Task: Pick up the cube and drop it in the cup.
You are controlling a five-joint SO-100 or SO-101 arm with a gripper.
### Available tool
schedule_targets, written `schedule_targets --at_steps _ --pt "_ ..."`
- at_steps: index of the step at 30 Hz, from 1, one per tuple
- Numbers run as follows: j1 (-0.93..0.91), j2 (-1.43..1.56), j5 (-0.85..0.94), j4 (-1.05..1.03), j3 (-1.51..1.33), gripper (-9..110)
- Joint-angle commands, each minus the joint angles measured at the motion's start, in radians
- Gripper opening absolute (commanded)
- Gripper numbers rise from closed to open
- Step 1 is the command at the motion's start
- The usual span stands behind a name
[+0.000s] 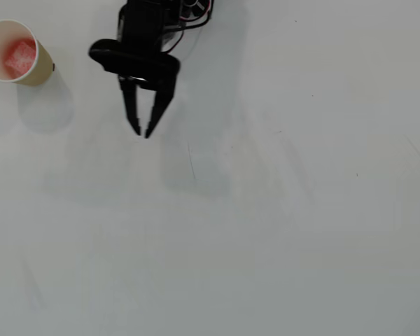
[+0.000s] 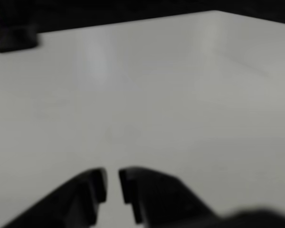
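In the overhead view the tan cup [image 1: 36,70] stands at the far left top of the white table, and the red-pink cube [image 1: 19,56] lies inside it. My black gripper [image 1: 141,131] hangs to the right of the cup, well apart from it, fingers pointing down the picture with their tips nearly together and nothing between them. In the wrist view the gripper [image 2: 112,183] shows at the bottom edge with only a thin gap between the two black fingers. Neither cup nor cube shows in the wrist view.
The arm's black body [image 1: 150,28] enters from the top edge in the overhead view. White table [image 1: 266,210] fills both views. A dark object [image 2: 16,38] sits at the table's far edge, top left in the wrist view.
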State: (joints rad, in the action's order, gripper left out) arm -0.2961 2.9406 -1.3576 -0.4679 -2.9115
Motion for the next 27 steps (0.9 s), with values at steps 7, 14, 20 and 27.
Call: schedule_targets --at_steps 7,14,20,27 --pt "0.156 0.094 -0.003 -0.227 -0.035 0" --pt "0.213 0.135 0.005 -0.476 -0.112 0" --pt "0.252 0.176 0.006 -0.696 -0.155 0" --pt "0.267 0.195 -0.005 -0.736 -0.181 0"
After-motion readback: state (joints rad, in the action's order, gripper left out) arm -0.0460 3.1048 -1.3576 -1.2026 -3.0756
